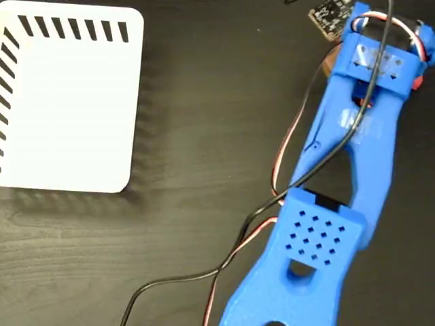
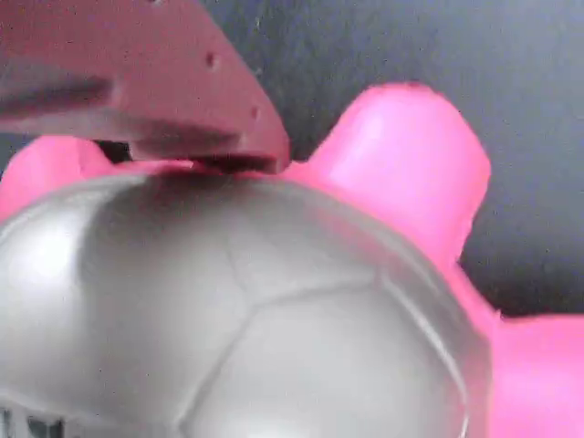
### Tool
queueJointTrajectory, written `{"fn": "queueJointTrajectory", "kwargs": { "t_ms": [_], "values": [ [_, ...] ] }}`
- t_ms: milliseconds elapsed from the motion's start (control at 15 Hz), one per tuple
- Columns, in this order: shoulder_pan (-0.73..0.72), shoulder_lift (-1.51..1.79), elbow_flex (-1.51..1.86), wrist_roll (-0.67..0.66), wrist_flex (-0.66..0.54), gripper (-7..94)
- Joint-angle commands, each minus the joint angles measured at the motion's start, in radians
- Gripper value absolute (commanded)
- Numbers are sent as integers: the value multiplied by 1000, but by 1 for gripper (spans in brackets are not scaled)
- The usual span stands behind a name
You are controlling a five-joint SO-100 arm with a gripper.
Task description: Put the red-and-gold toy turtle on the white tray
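In the wrist view we see the red-and-gold toy turtle [image 2: 274,319] filling almost the whole frame. Its domed shell looks silvery grey here, with faint seam lines, and its pink limbs stick out at upper right and far left. One finger [image 2: 155,82] of the hand [image 2: 196,164] comes in from upper left; its tip sits right at the far rim of the shell, apparently touching. The other finger is out of sight, so we cannot tell whether the hand is clenched, released or grasping.

In the fixed view the blue arm [image 1: 340,197] runs from bottom centre to upper right over the dark counter [image 1: 204,136], with cables alongside. The turtle is hidden there. The white tray [image 1: 68,109] lies at upper left, well apart from the arm.
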Motion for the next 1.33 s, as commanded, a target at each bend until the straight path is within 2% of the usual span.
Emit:
{"fn": "queueJointTrajectory", "kwargs": {
  "t_ms": [0,200,267,533,933,1133,1267],
  "values": [
    [20,34,-41,5,-5,29],
    [37,41,-46,8,-9,4],
    [41,46,-43,12,-9,0],
    [51,129,41,-12,-26,0],
    [37,588,275,-78,-14,0],
    [8,657,282,-63,29,0],
    [-12,683,348,-67,9,0]
  ]
}}
